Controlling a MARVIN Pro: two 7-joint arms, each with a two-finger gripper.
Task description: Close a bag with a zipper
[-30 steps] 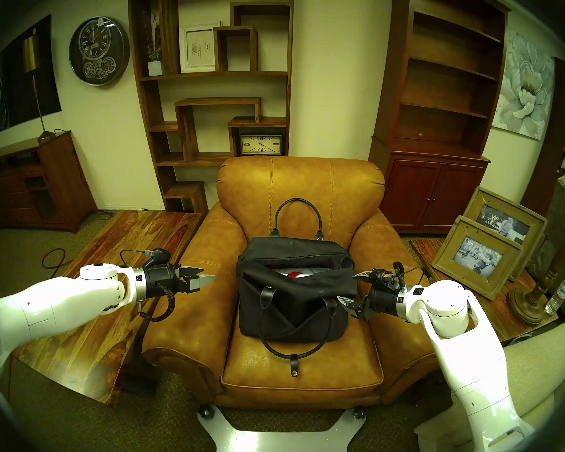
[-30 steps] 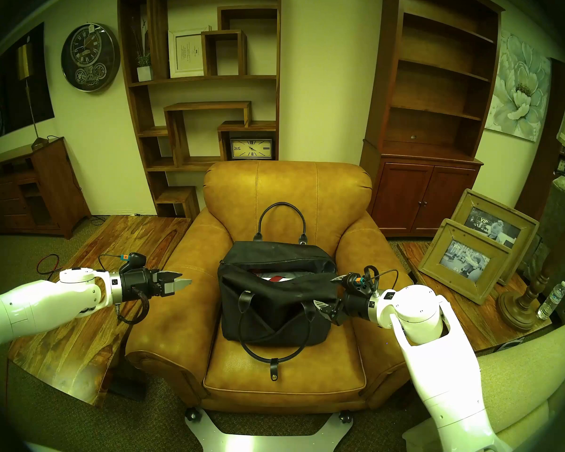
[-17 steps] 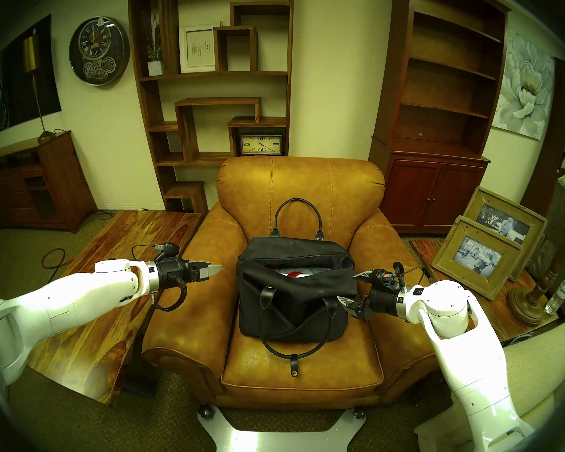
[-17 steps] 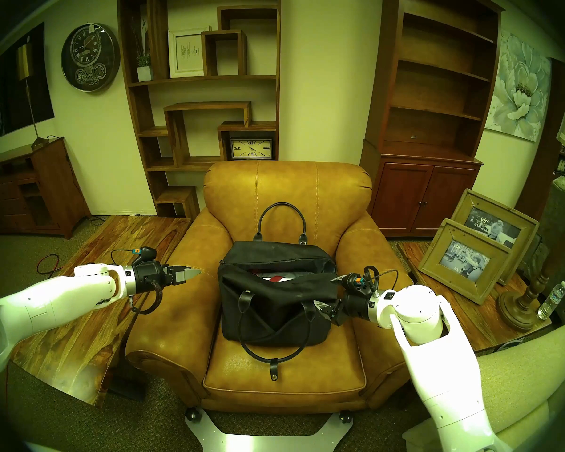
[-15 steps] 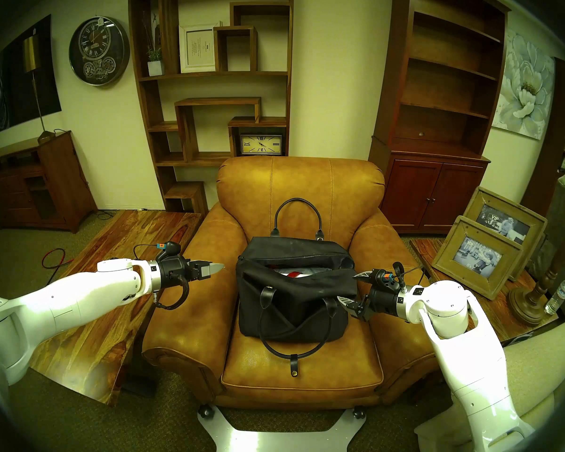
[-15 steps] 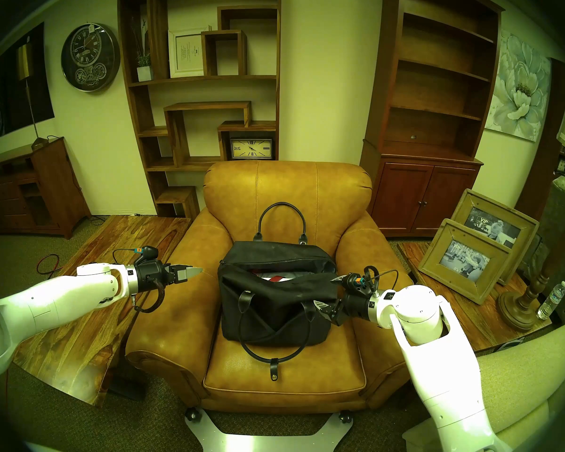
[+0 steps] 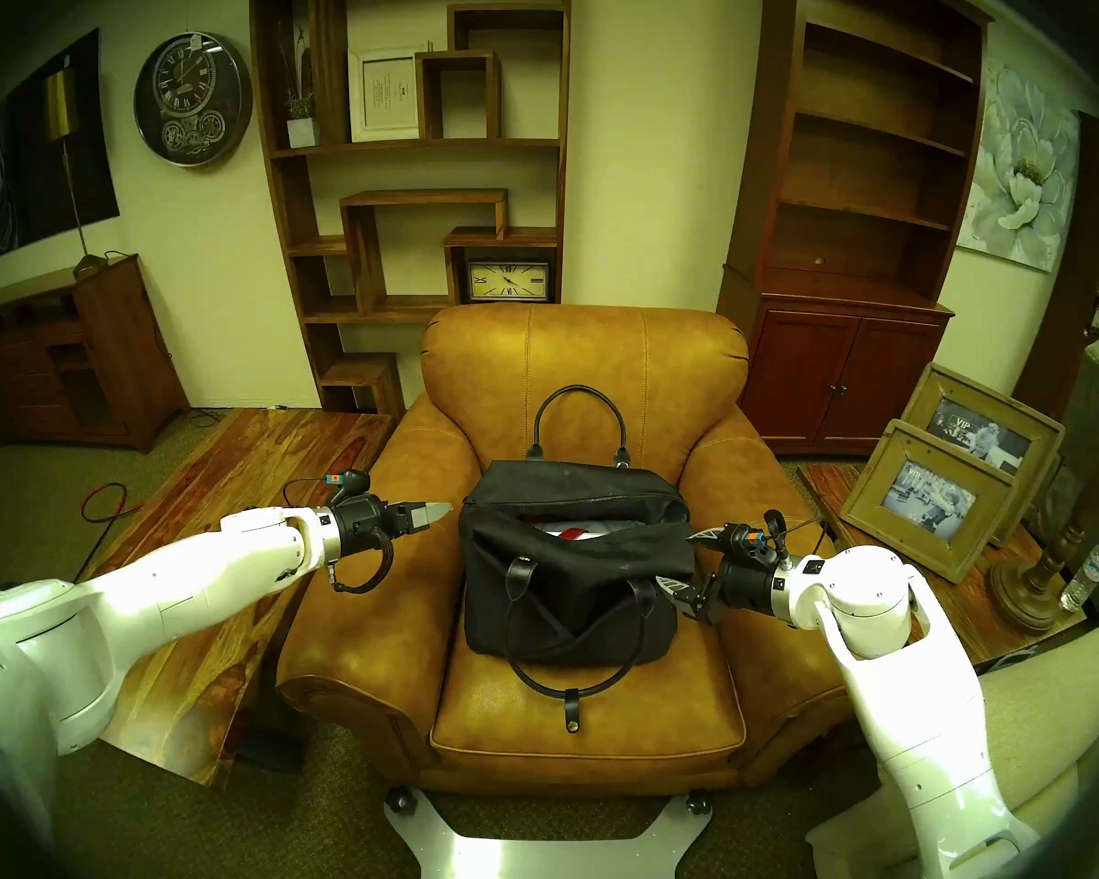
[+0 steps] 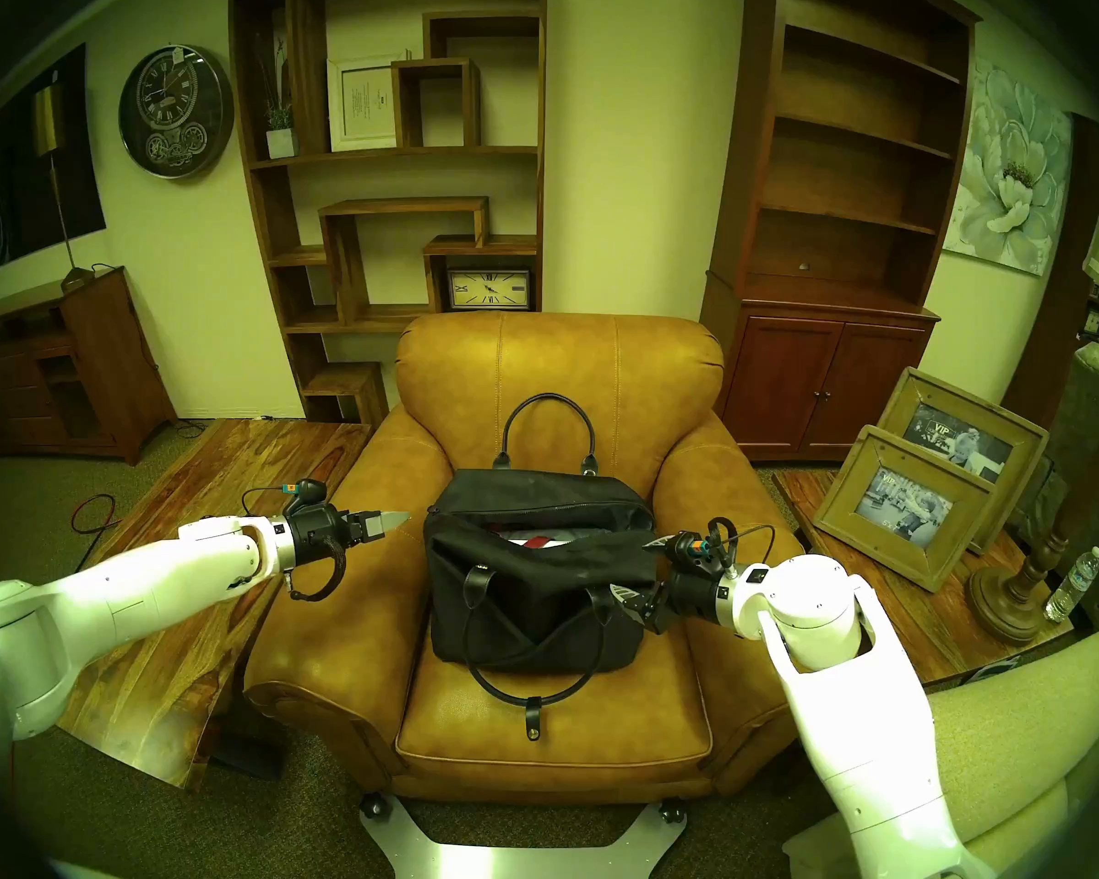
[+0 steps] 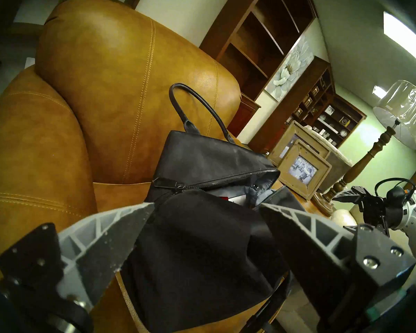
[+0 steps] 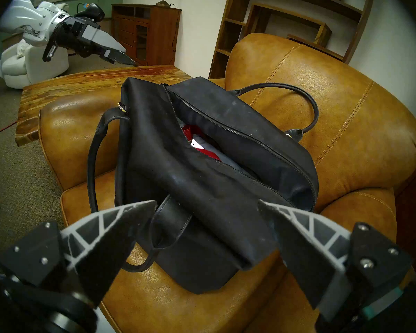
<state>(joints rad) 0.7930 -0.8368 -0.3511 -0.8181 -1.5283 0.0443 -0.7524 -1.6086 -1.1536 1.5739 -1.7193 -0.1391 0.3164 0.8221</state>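
approach: both claws empty, bag unzipped on the chair seat.
my left claw (image 7: 438, 510) has its jaws wide apart, holds nothing, and points level at the bag (image 7: 572, 579) just to its right, not touching. the zipper pull (image 9: 168, 183) sits at that near end, so i judge my left claw the nearer one for the pull. the zipper (image 10: 238, 133) runs crosswise from my left claw toward my right, teeth parted, red and white contents showing. my right claw (image 7: 677, 557), jaws also wide and empty, hovers at the bag's opposite end, placed to brace it. the bag rests on the tan armchair (image 7: 585, 364) seat.
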